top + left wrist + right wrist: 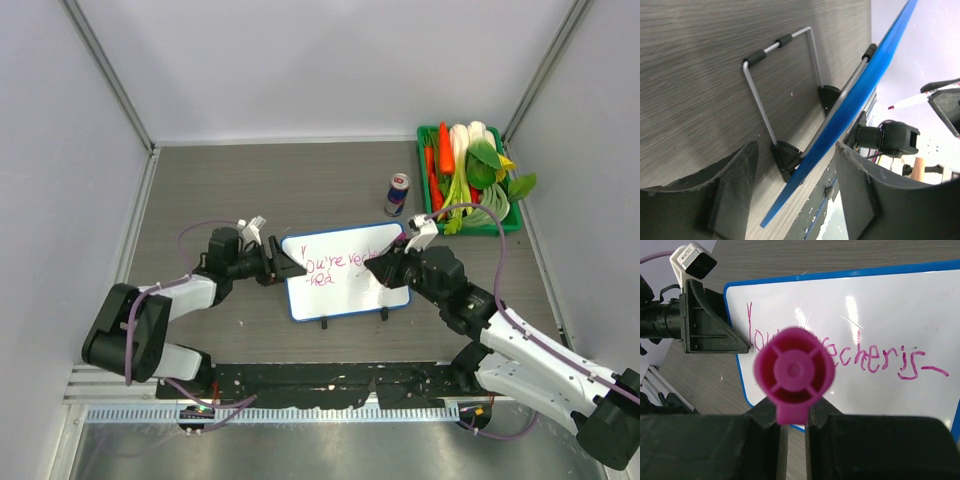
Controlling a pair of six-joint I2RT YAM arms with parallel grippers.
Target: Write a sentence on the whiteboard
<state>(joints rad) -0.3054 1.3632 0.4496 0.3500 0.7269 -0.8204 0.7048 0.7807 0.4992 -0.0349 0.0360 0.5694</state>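
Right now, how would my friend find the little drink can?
Look at the far right corner of the grey table, where a green tray holds vegetables. Just left of that tray stands the can, alone. It is the only blue, red and silver thing there.

The whiteboard [345, 295] is white with a blue rim, the sentence [335, 263] reddish-pink, the marker [794, 372] magenta, the table [300, 180] grey wood-grain, and the tray [424, 135] at upper right green.

Grey wood-grain table [300, 180], plain white walls [330, 60], metal corner posts [110, 75], even light.
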